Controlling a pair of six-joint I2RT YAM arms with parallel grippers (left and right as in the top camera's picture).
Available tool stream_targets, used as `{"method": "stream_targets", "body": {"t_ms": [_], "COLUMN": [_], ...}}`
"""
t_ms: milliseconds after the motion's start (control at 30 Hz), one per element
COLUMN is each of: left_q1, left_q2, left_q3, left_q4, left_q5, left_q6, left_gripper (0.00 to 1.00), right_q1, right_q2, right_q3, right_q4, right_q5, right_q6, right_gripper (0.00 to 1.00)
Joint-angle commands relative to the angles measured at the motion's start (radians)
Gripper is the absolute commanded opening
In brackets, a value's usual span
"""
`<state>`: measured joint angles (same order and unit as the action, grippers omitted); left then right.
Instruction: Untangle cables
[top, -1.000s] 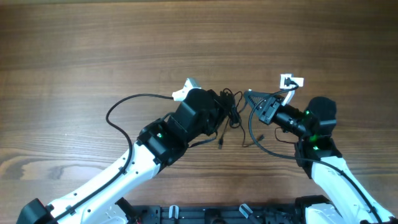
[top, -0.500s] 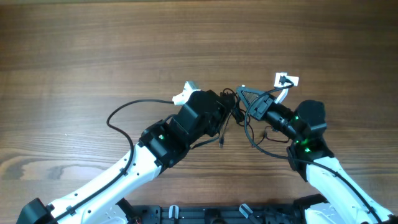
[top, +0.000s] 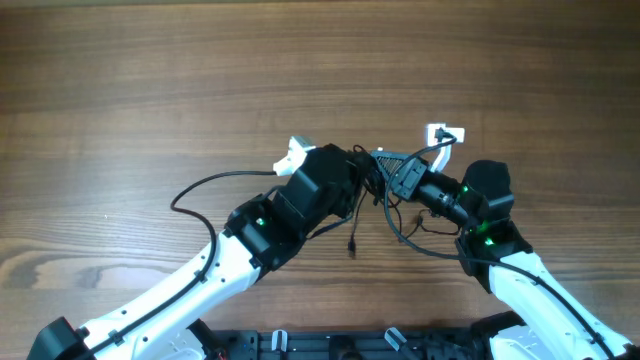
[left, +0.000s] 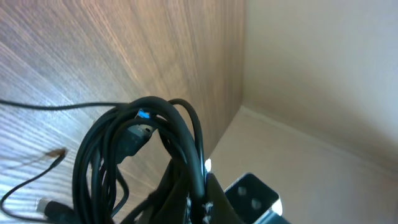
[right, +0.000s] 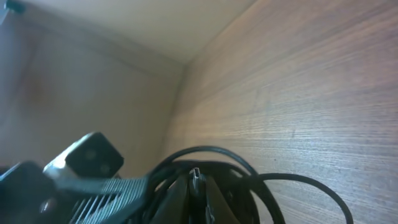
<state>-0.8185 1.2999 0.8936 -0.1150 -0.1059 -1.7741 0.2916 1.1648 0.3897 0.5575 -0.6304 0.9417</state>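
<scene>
My left gripper (top: 360, 170) is clamped fully closed on the cables (top: 375, 185). In the left wrist view, several black loops arch up out of my closed fingertips and fill the lower left of the frame, one small plug dangling inside them. My right gripper (top: 381, 157) is also pinched tight. Its wrist view shows a cord caught right at the tips, at the bottom centre, with a loop curling off to the lower right.

Overhead, the two grippers sit tip to tip just right of centre, with the knot bunched between them. I judge they are this close so that each holds a different strand of the same tangle, and drawing them apart should open it.

Outward from the knot, loose slack hangs below the right gripper in a wide loop. One stray plug end (top: 352, 246) hangs in the air below the left gripper. A white block (top: 440, 134) with a cord on it is mounted on my right gripper, apart from the knot.
</scene>
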Motion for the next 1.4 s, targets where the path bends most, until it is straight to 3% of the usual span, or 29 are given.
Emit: {"method": "stream_targets", "body": {"t_ms": [0,200,467,567,700,800,933,1067,1200,1367], "left_q1": [0.040,0.096,0.107,0.107,0.111,0.130,0.156,0.171,0.174,0.172], "left_q2": [-0.002,-0.002,-0.002,-0.002,-0.002,-0.002,-0.002,-0.002,-0.002,-0.002], "left_q3": [0.020,0.020,0.020,0.020,0.020,0.020,0.020,0.020,0.020,0.020], "left_q4": [0.037,-0.039,0.031,0.044,0.036,0.036,0.033,0.014,0.003,0.003], "left_q5": [-0.063,-0.051,0.018,0.069,0.055,0.042,0.042,0.041,0.033,0.035], "left_q6": [0.075,0.095,0.095,0.095,0.095,0.095,0.095,0.093,0.071,0.031], "left_gripper": [0.04,0.04,0.04,0.04,0.04,0.04,0.04,0.04,0.04,0.04], "right_q1": [0.031,0.030,0.031,0.031,0.024,-0.012,-0.128,-0.248,-0.226,-0.113], "right_q2": [-0.002,-0.002,0.005,0.032,0.066,0.061,0.034,0.000,-0.034,-0.039], "right_q3": [-0.004,-0.004,-0.004,-0.004,-0.004,-0.003,-0.003,-0.003,-0.004,-0.004], "right_q4": [-0.008,-0.016,-0.024,-0.024,-0.024,-0.024,-0.023,-0.011,0.013,0.005], "right_q5": [-0.265,-0.327,-0.357,-0.296,-0.229,-0.238,-0.327,-0.518,-0.710,-0.653], "right_q6": [-0.137,-0.186,-0.255,-0.266,-0.327,-0.335,-0.277,-0.246,-0.315,-0.429], "right_gripper": [0.04,0.04,0.05,0.12,0.31,0.50,0.64,0.65,0.65,0.64]}}
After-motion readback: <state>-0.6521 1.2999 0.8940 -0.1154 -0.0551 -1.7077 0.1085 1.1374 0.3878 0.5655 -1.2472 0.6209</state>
